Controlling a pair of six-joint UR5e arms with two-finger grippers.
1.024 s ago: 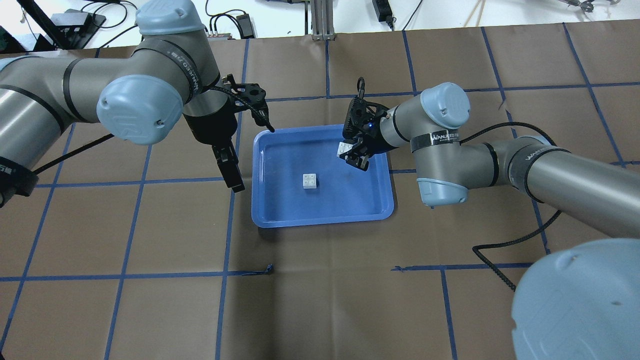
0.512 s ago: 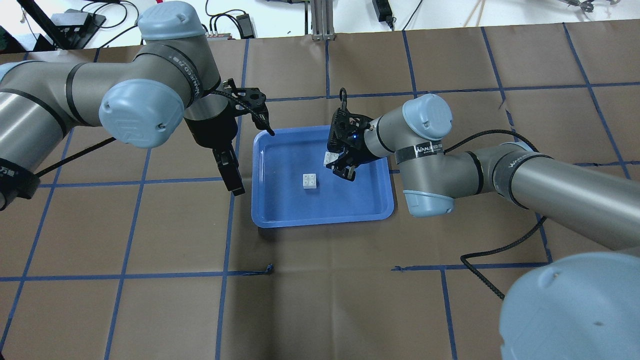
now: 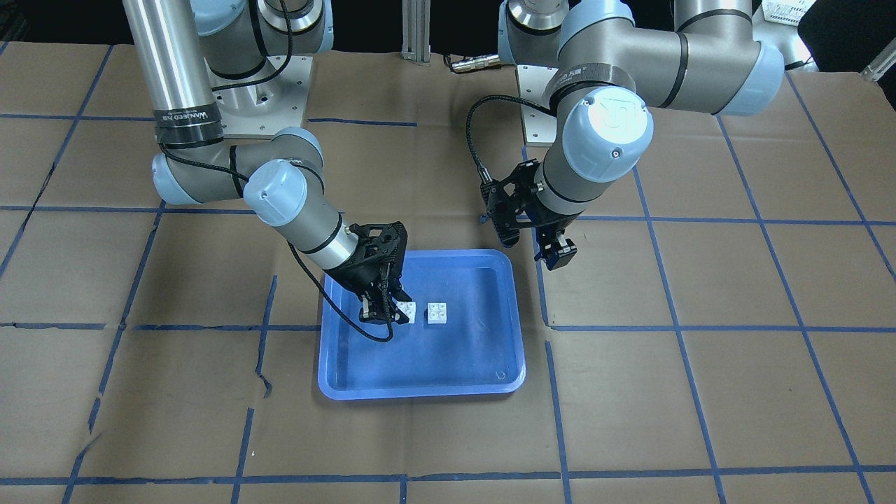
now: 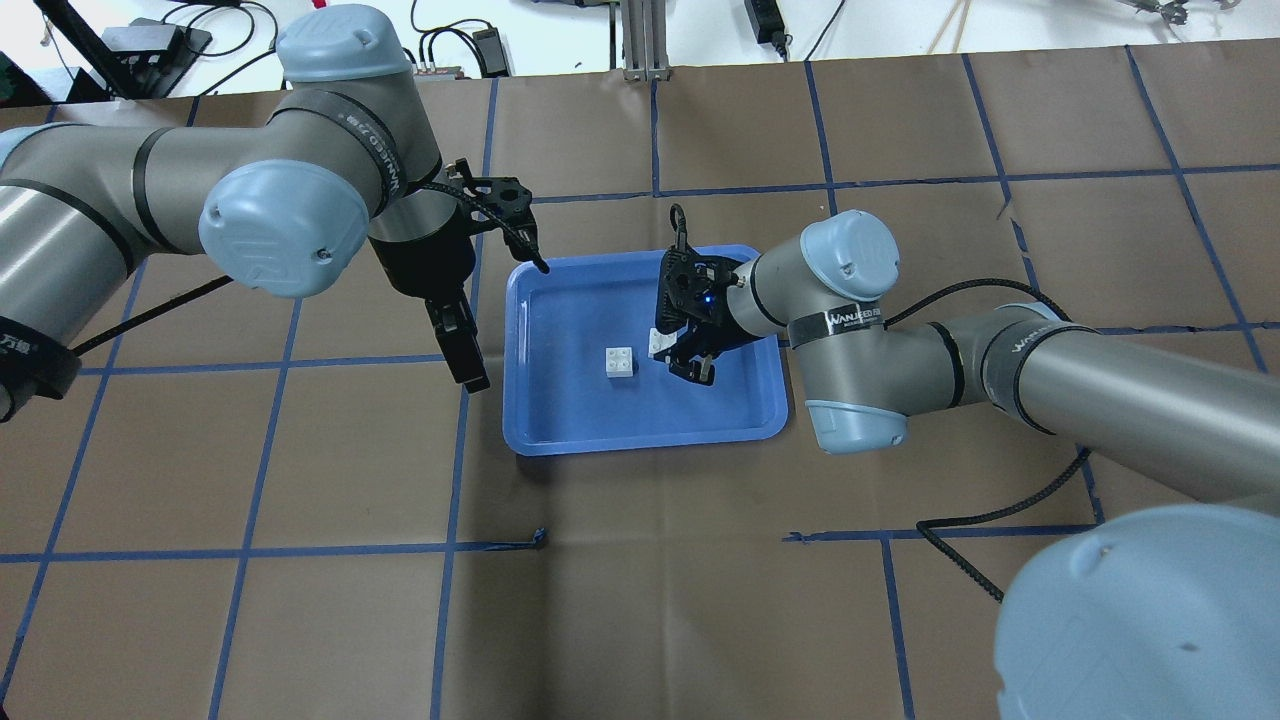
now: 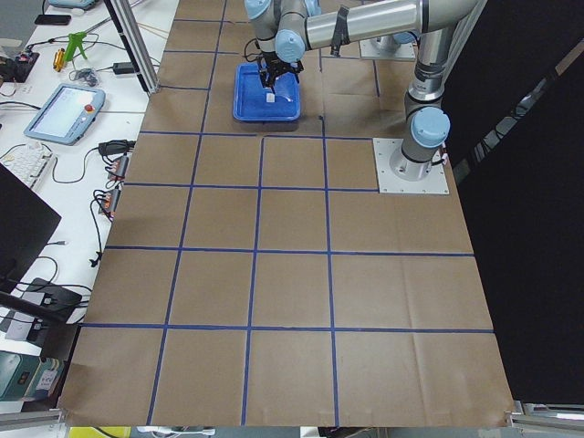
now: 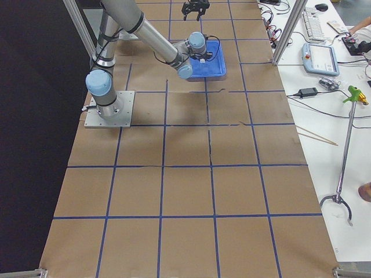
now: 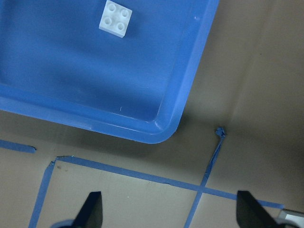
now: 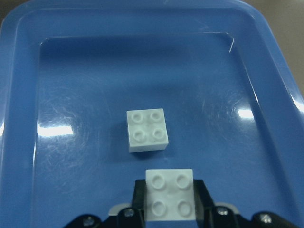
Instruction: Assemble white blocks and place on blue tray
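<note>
The right gripper (image 4: 682,357) pinches one white block (image 8: 169,194) over the blue tray (image 4: 650,441), beside the other block (image 8: 147,130). The left gripper (image 7: 171,211) hangs spread at centre left.

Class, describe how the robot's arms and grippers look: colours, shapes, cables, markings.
The left arm and right arm are silver-grey tubes with pale blue rounded joint caps and lettered black bands. The left gripper and right gripper are black, each fed by a black cable.
</note>
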